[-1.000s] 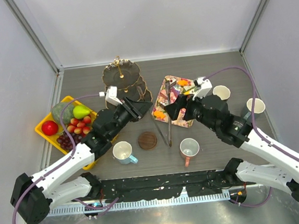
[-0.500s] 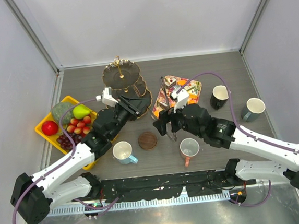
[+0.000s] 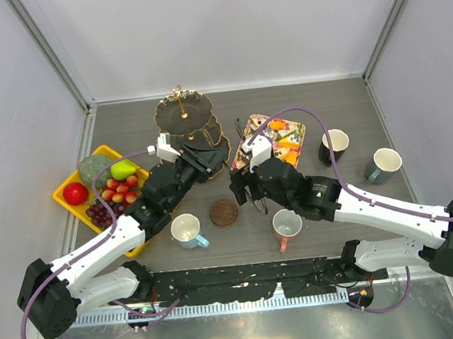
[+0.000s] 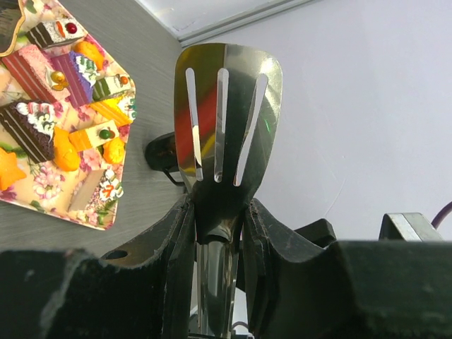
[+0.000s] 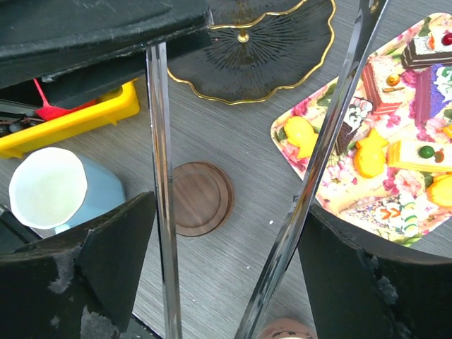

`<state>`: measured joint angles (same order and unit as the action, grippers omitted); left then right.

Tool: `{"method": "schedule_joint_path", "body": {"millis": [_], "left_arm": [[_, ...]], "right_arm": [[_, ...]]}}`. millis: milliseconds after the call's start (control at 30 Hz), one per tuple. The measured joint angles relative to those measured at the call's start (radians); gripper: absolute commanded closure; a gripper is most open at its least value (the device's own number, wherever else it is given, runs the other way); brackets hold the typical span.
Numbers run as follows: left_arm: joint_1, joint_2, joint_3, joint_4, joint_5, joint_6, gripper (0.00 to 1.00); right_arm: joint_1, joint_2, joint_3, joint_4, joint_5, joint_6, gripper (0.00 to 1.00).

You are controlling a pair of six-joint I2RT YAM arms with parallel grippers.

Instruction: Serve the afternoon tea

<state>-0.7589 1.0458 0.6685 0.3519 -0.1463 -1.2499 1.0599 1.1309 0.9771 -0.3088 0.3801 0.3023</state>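
The right claw, swung over from the cake tray, now pinches the tongs; the left claw grips their slotted end. Serving can likely begin.

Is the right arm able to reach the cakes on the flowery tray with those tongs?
Probably yes. The right gripper holds the tongs open, right next to the tray. Nothing stands between the tongs and the cakes.
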Motion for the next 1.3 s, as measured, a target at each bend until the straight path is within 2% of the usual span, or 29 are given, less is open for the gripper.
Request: {"method": "schedule_joint_path", "body": {"millis": [100,167,267,333,433,567,700,933,1300], "left_arm": [[0.000,0.000,0.000,-0.005,0.000,0.000,0.85],[0.000,0.000,0.000,-0.009,0.000,0.001,0.82],[0.000,0.000,0.000,-0.020,0.002,0.000,0.76],[0.000,0.000,0.000,-0.021,0.008,0.001,0.63],[0.000,0.000,0.001,-0.023,0.014,0.002,0.48],[0.000,-0.002,0.001,-0.035,0.019,0.009,0.21],[0.000,-0.022,0.001,-0.068,0.016,0.024,0.07],[0.042,-0.053,0.000,-0.126,0.018,0.031,0.03],[0.142,-0.032,0.042,-0.150,0.064,0.037,0.02]], "right_arm": [[0.008,0.016,0.014,-0.023,0.024,-0.013,0.33],[0.010,0.024,0.021,-0.027,0.034,-0.019,0.48],[0.013,0.028,0.028,-0.031,0.036,-0.024,0.53],[0.015,0.028,0.030,-0.032,0.029,-0.025,0.54],[0.017,0.028,0.030,-0.034,0.026,-0.025,0.58],[0.017,0.027,0.030,-0.036,0.027,-0.026,0.61],[0.016,0.027,0.030,-0.037,0.028,-0.027,0.64],[0.016,0.001,0.030,-0.036,0.014,-0.037,0.65],[0.016,-0.014,0.027,-0.036,-0.078,-0.046,0.65]]}}
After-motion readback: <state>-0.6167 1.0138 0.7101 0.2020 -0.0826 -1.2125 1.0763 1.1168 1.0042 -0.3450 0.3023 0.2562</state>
